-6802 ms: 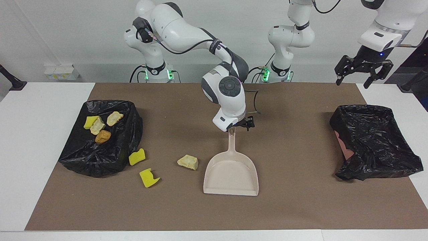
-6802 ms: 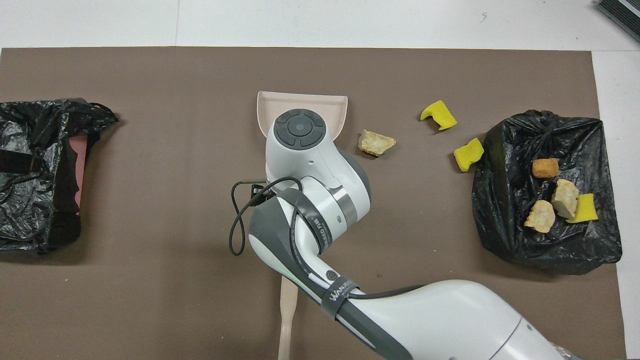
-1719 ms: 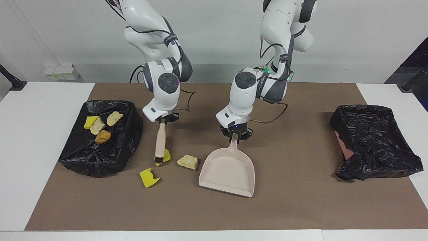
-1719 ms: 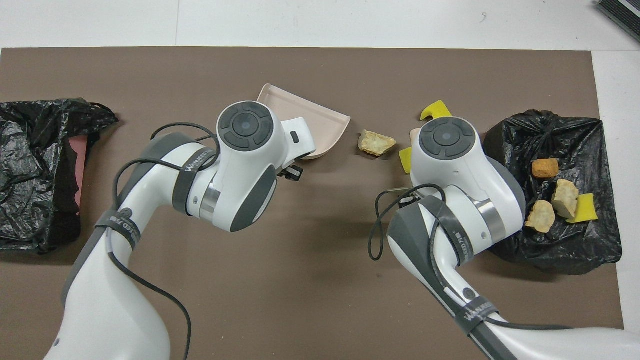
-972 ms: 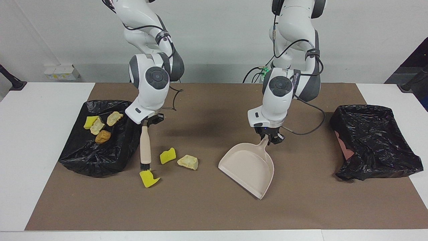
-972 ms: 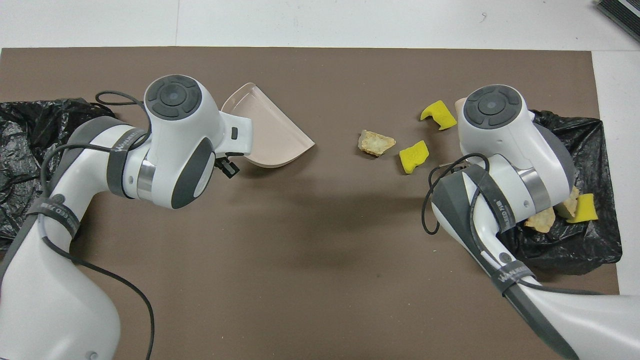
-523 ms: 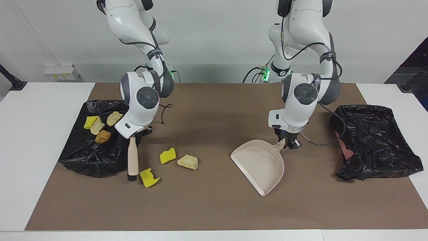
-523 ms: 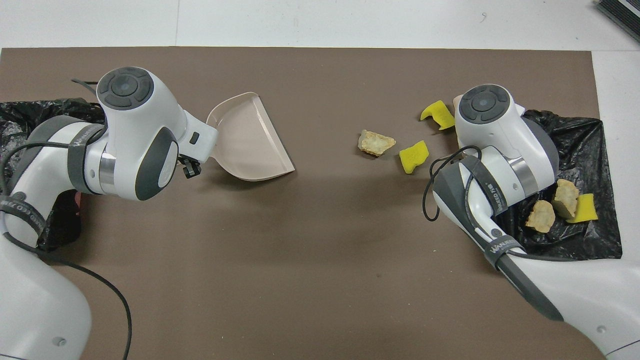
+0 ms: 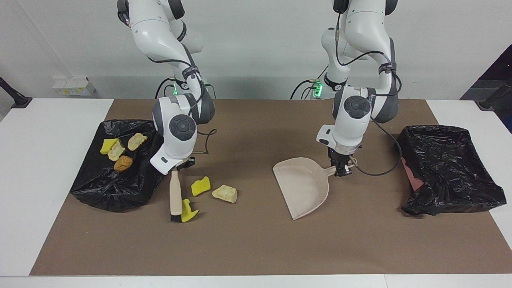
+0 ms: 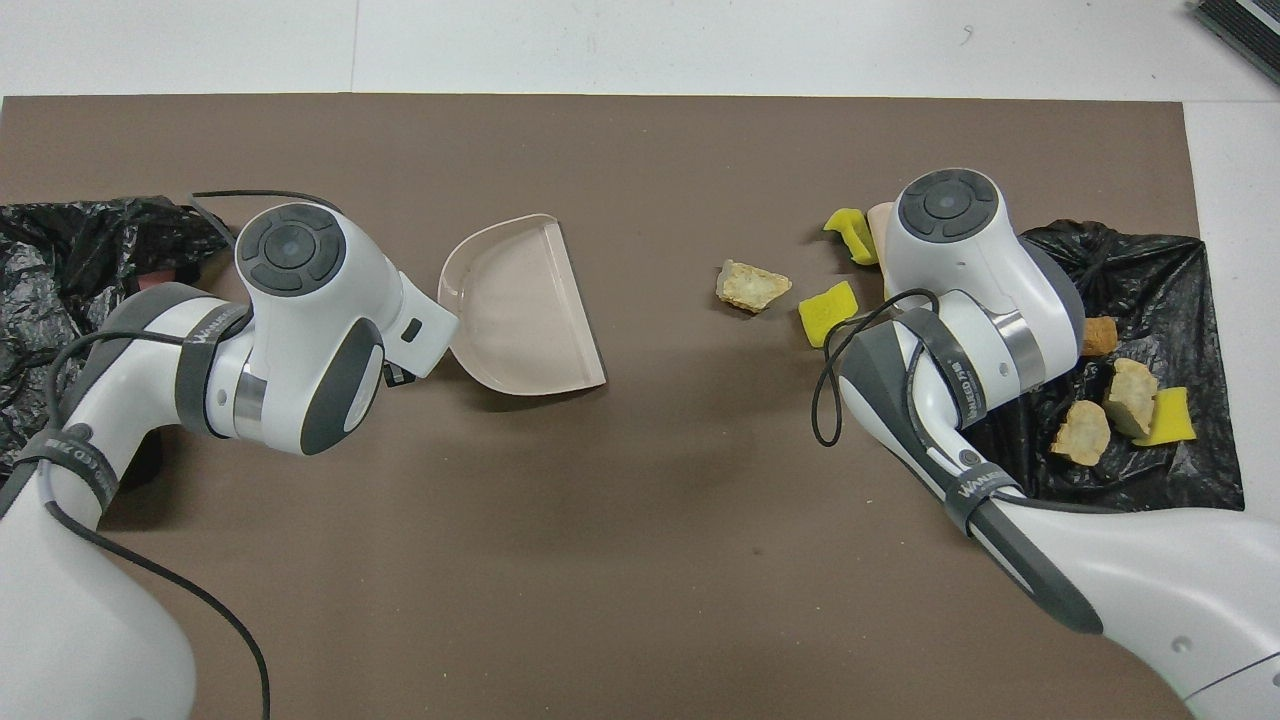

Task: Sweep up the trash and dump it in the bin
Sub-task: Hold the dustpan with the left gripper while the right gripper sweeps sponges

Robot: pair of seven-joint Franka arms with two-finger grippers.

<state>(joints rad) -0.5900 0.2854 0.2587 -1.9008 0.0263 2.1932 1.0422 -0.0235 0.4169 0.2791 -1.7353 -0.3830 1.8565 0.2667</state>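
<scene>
My right gripper [image 9: 180, 163] is shut on the beige brush [image 9: 175, 196], held upright with its bristles on the mat against a yellow sponge piece [image 9: 188, 211]. A second yellow sponge piece [image 9: 200, 186] and a pale beige chunk [image 9: 225, 193] lie beside it, toward the dustpan. My left gripper [image 9: 341, 168] is shut on the handle of the beige dustpan [image 9: 304, 186], whose open mouth faces these scraps. In the overhead view the dustpan [image 10: 525, 305], the chunk [image 10: 752, 285] and both sponge pieces [image 10: 828, 312] [image 10: 848, 232] show; both wrists hide the grippers.
A black bag [image 9: 120, 180] at the right arm's end carries several scraps: a yellow sponge [image 9: 107, 145], two beige chunks [image 9: 137, 141] and a brown lump [image 9: 123, 163]. A black-lined pink bin [image 9: 448, 168] stands at the left arm's end.
The brush has pushed the sponge piece farthest from the robots a little toward the dustpan. The left gripper has turned the dustpan's mouth toward the scraps and drawn it nearer to the robots.
</scene>
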